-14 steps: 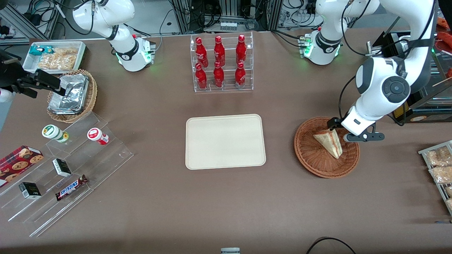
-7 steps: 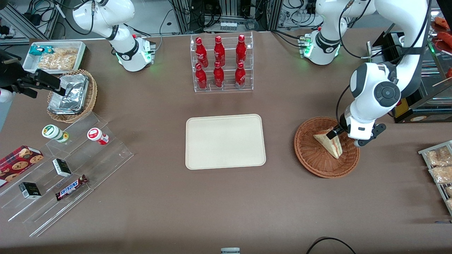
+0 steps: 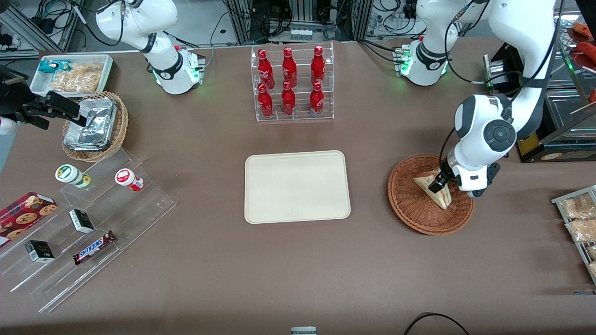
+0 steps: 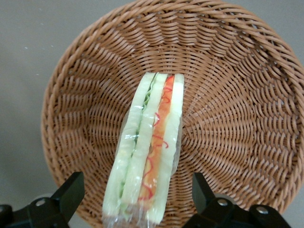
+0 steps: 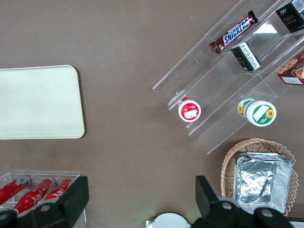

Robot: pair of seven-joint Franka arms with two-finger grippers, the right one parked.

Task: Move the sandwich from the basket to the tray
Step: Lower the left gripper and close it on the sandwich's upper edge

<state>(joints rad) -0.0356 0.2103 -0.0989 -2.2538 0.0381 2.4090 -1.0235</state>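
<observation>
The sandwich (image 3: 430, 191) is a plastic-wrapped wedge of white bread with red and green filling. It lies in the reddish-brown wicker basket (image 3: 412, 211) toward the working arm's end of the table. My left gripper (image 3: 442, 184) is above the basket, over the sandwich. In the left wrist view the sandwich (image 4: 149, 156) lies in the basket (image 4: 247, 95) with its near end between my open fingers (image 4: 71, 192), one on each side, apart from it. The cream tray (image 3: 297, 186) sits at the table's middle, nothing on it.
A clear rack of red bottles (image 3: 291, 83) stands farther from the front camera than the tray. A tan basket of foil packs (image 3: 93, 125), a white bin of snacks (image 3: 72, 74) and a clear stepped stand (image 3: 88, 223) lie toward the parked arm's end. Snack packets (image 3: 577, 218) lie near the basket.
My left gripper has come down toward the basket and turned, moving nearer the front camera until its open fingers are above the sandwich. The sandwich has not moved.
</observation>
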